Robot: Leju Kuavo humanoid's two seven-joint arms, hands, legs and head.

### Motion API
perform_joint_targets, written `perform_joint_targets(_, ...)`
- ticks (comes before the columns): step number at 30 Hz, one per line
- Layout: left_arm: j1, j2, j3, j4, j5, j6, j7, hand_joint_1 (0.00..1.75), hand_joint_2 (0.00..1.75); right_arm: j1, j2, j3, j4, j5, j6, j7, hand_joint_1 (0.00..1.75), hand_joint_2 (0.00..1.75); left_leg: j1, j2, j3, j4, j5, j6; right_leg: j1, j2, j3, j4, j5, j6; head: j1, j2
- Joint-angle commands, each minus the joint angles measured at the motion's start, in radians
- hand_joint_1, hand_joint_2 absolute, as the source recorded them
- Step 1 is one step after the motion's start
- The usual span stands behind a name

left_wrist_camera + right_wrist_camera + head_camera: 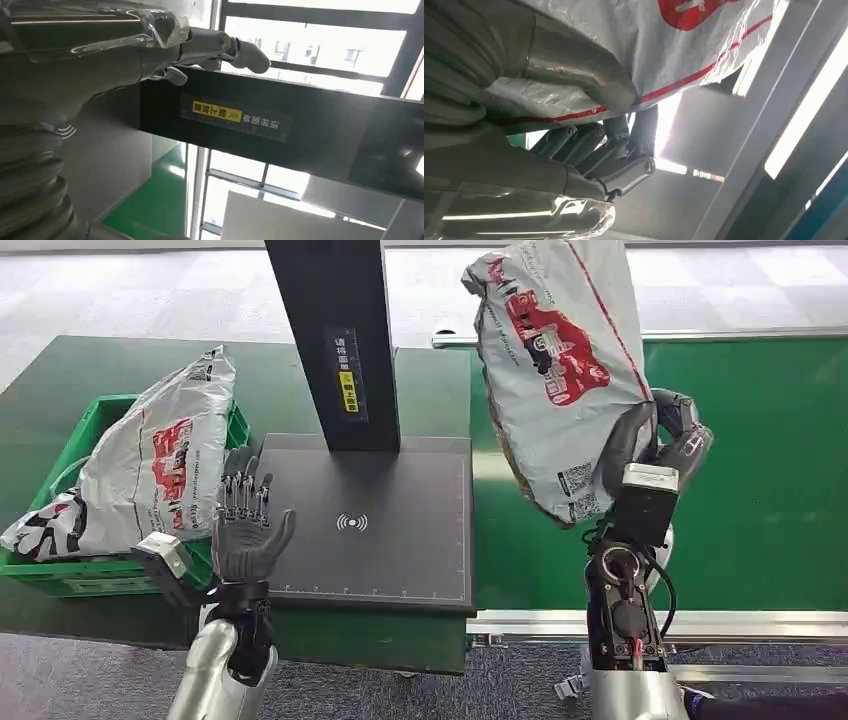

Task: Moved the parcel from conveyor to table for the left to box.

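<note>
The right hand (665,445) grips a grey parcel (555,370) at its lower edge, holding it in the air at two o'clock above the green conveyor (760,490). The left hand (245,525), fingers wide and holding nothing, hovers at eight o'clock beside the black scanner pad (390,540) on the counter (60,380).
</note>
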State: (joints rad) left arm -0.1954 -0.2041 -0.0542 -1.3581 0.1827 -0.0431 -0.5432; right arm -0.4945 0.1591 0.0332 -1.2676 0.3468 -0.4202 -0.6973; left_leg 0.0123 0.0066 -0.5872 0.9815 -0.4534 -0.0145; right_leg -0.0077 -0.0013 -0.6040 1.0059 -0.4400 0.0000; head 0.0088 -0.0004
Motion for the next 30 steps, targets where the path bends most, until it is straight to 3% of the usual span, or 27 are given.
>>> perform_joint_targets(1, -0.033, 0.009, 0.021, 0.047, 0.014, 0.005, 0.000, 0.00, 1.75, -0.040, -0.042, 0.182, 0.117, 0.113, 0.168, 0.037, 1.75, 1.75, 0.000, 0.001, 0.003, -0.001, -0.001, 0.001, 0.000, 0.001, 0.002, -0.001, 0.000, 0.000, 0.000, 0.000)
perform_joint_targets(6, -0.013, 0.001, 0.038, 0.011, 0.011, 0.005, -0.002, 0.00, 1.75, -0.068, -0.059, 0.278, 0.245, 0.311, 0.275, 0.134, 1.75, 1.75, 0.000, 0.002, 0.004, -0.002, -0.001, 0.001, 0.000, 0.003, 0.004, -0.003, 0.000, 0.000, 0.000, 0.000)
perform_joint_targets(7, -0.004, 0.000, 0.041, -0.002, 0.007, 0.005, -0.003, 0.00, 1.75, -0.091, -0.086, 0.337, 0.304, 0.379, 0.419, 0.246, 1.75, 1.75, 0.000, 0.002, 0.002, -0.001, -0.001, 0.001, 0.000, 0.002, 0.002, -0.001, 0.000, 0.000, 0.000, 0.000)
perform_joint_targets(12, 0.027, -0.003, 0.050, -0.046, 0.003, 0.003, 0.009, 0.00, 1.75, -0.133, -0.068, 0.362, 0.499, 0.434, 0.475, 0.283, 1.75, 1.75, 0.000, 0.002, 0.003, -0.001, -0.001, 0.001, 0.001, 0.003, 0.003, -0.002, 0.000, 0.000, 0.000, 0.000)
perform_joint_targets(21, 0.015, -0.003, 0.050, -0.040, -0.003, 0.015, 0.046, 0.00, 1.75, -0.183, -0.069, 0.392, 0.619, 0.469, 0.569, 0.418, 1.75, 1.75, 0.000, -0.001, 0.001, -0.001, 0.000, 0.001, 0.000, -0.001, 0.002, -0.001, 0.000, 0.000, 0.000, 0.000)
perform_joint_targets(26, 0.037, -0.009, 0.045, -0.061, -0.003, 0.017, 0.049, 0.00, 1.75, -0.163, -0.069, 0.370, 0.574, 0.452, 0.522, 0.392, 1.75, 1.75, 0.000, -0.001, 0.001, 0.000, 0.000, 0.001, 0.000, -0.001, 0.001, -0.001, 0.000, 0.000, 0.000, 0.000)
perform_joint_targets(30, 0.026, -0.010, 0.020, -0.029, -0.001, 0.018, 0.047, 0.00, 1.75, -0.134, -0.064, 0.351, 0.550, 0.350, 0.594, 0.233, 1.75, 1.75, 0.000, -0.003, 0.002, -0.002, -0.001, 0.001, 0.000, -0.002, 0.003, -0.002, -0.001, 0.000, 0.000, 0.000)
